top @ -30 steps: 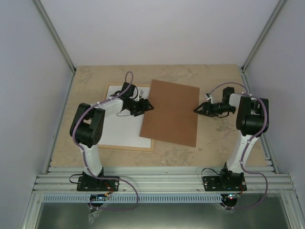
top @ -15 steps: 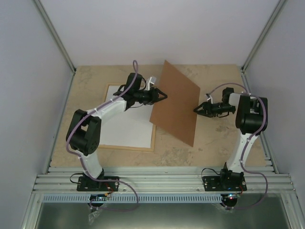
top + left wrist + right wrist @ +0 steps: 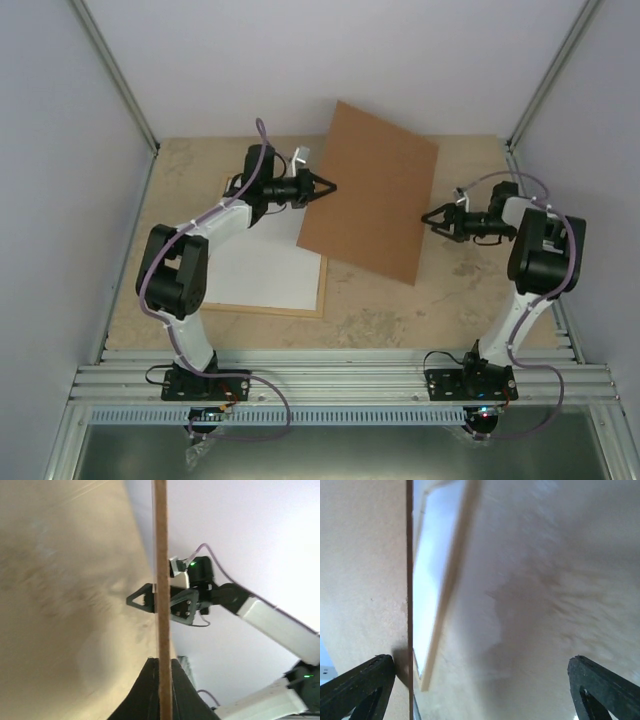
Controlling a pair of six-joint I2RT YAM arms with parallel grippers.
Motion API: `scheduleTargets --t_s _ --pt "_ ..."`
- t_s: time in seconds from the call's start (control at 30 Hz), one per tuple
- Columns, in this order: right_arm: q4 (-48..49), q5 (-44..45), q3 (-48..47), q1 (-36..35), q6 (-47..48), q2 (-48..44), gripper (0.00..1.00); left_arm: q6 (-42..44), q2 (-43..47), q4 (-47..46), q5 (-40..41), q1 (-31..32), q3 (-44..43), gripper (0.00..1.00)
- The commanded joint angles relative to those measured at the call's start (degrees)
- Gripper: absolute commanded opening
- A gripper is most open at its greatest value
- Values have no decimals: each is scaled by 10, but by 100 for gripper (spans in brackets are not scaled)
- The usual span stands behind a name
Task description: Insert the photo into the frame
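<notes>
The left gripper [image 3: 325, 187] is clamped on the left edge of a flat brown backing panel [image 3: 375, 190], holding it lifted and tilted above the table [image 3: 460, 300]. In the left wrist view the panel appears edge-on as a thin upright strip, and the two dark fingers [image 3: 145, 692] press against it from either side at the bottom of the picture.

The right gripper [image 3: 430, 218] has its jaws spread wide and sits right at the panel's opposite, right-hand edge. In the right wrist view one dark fingertip [image 3: 360, 687] is just beside the panel's brown face [image 3: 365, 555], while the other is well away at the far right, over bare table. Whether that nearer fingertip touches the panel cannot be told.

From above, the panel is a large slanted rectangle in the middle of the table. Its far corner shows against the pale back wall, and its near left corner overlaps the right side of the frame in that view.

The frame [image 3: 265, 311] lies flat on the left half of the table, beneath the left arm, its thin light wooden border visible along the near and right sides. A white sheet [image 3: 265, 270] fills its inside. The right wrist view shows the frame's wooden edge [image 3: 455, 575], blurred, beyond the panel
</notes>
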State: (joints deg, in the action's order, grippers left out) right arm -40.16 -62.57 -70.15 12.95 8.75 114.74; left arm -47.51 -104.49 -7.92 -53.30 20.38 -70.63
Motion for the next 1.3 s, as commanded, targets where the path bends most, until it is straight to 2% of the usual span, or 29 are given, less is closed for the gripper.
scheduleTargets --t_s 0.0,0.07,0.13,0.2,0.33,0.4,0.43,0.47,0.57,0.63,0.8,0.9,1.03,1.17,1.27 --pt "13 -108 -10 -8 -8 -73 98 -138 39 -265 -111 -11 8 0" --pt "14 -142 -18 -13 -11 -92 96 -184 47 -324 -113 -11 29 0" --pt "16 -183 -27 -16 -22 -106 92 -194 55 -332 -110 -11 41 0" --pt "18 -207 -32 -20 -34 -124 82 -196 60 -336 -111 -12 49 0" --pt "54 -212 -20 -32 -83 -159 44 -205 65 -349 -111 -16 59 0" --pt "92 -210 -10 -37 -140 -178 20 -192 69 -328 -106 -22 62 2" --pt "113 -206 -6 -39 -169 -188 5 -176 73 -307 -102 -30 61 8" --pt "137 -198 0 -40 -198 -197 1 -150 79 -275 -96 -37 58 18" --pt "195 -187 15 -41 -270 -222 1 32 101 -47 -49 -74 29 51" --pt "226 -180 28 -41 -305 -236 1 130 116 64 -4 -113 21 73" --pt "264 -176 46 -42 -346 -256 1 354 124 326 140 -240 -11 99" --pt "262 -175 45 -41 -344 -258 1 435 84 432 220 -315 -28 99" --pt "258 -173 42 -40 -342 -261 1 505 58 476 250 -421 -17 99" --pt "245 -167 46 -41 -329 -261 1 599 29 512 278 -447 -16 99" --pt "213 -147 46 -41 -300 -259 1 624 5 530 258 -449 -14 99"
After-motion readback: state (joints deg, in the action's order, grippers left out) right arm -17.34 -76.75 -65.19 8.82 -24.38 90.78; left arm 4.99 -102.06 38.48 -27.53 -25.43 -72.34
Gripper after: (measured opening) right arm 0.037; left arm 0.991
